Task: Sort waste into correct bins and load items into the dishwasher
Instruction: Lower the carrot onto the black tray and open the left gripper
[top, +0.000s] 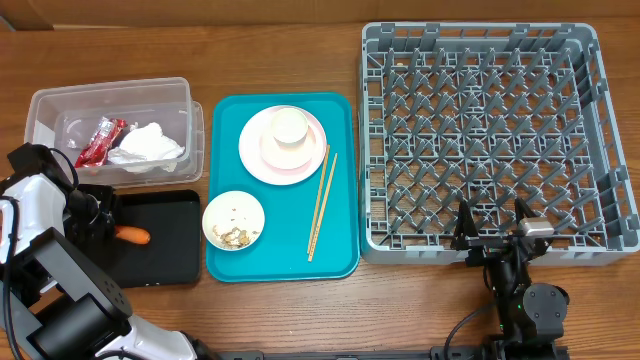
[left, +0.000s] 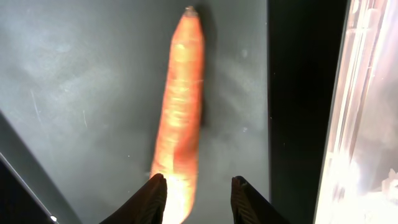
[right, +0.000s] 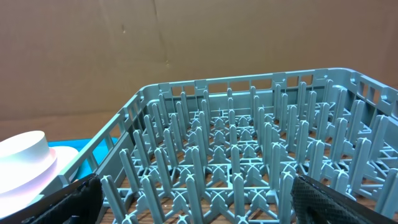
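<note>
One carrot (left: 180, 106) lies on the one black tray (left: 74, 93). Its near end sits between the left gripper's (left: 199, 196) two fingers, which stand part open, wider than the carrot and not clamping it. Beyond, one clear tub (top: 45, 105) holds one red wrapper (top: 100, 140) and one white wad (top: 148, 148). The right gripper (right: 199, 202) gapes wide and empty before the one grey rack (right: 249, 155).

A small orange carrot (top: 133, 236) lies flat in the shallow black tray (top: 172, 252). The red crinkled wrapper (top: 100, 141) and crumpled white wad (top: 148, 146) rest inside the clear plastic tub (top: 110, 88). Beige crumbs (top: 235, 236) sit in a small white bowl (top: 213, 208), thin wooden chopsticks (top: 320, 200) just beside.
</note>
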